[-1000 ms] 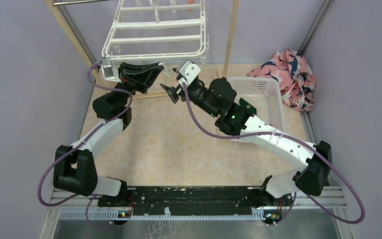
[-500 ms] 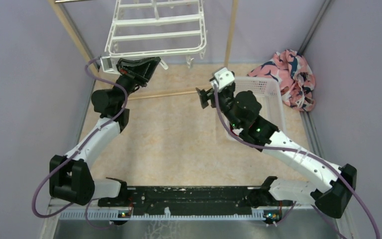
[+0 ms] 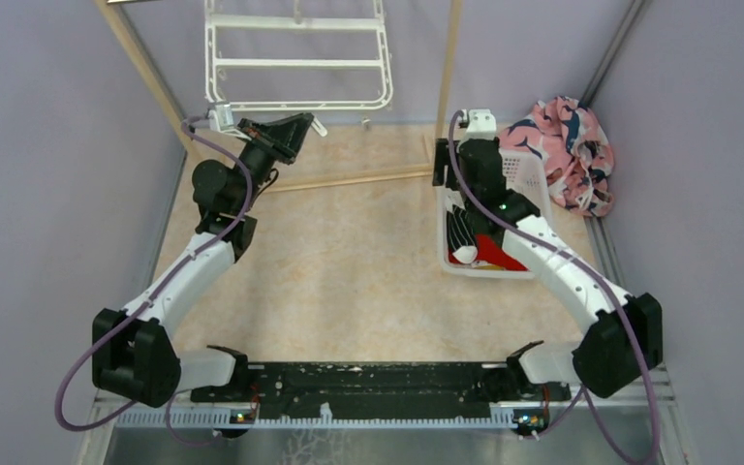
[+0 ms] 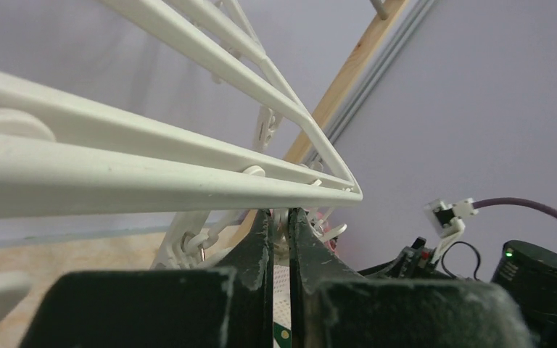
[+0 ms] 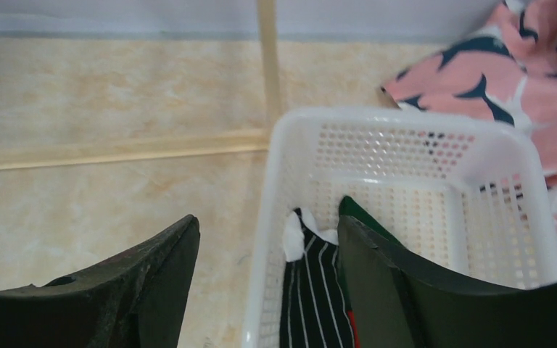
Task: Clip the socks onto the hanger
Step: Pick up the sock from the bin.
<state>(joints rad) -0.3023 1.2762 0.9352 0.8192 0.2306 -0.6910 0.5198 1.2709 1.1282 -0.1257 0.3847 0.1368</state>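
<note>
My right claw (image 5: pixel 267 225) hangs wide open over the white laundry basket (image 5: pixel 406 119), one finger outside its wall and the other above the inside. The socks lie in that basket, not yet on the hanger (image 3: pixel 295 63). The black striped sock (image 5: pixel 312 290) is on top, with the dark green sock (image 5: pixel 359 214) beside it and the red sock (image 3: pixel 499 254) lower in the heap.

To pick well, I judge I should shift sideways until both fingers clear the basket wall. Then I can come down on the striped sock's white-trimmed end and pinch only that one, leaving an edge free for a clip.

My left claw (image 4: pixel 281 239) sits just under the middle of the hanger's front bar with its jaws nearly together. I cannot tell whether a clip is pinched between them. It should keep the frame steady while the sock comes up.
</note>
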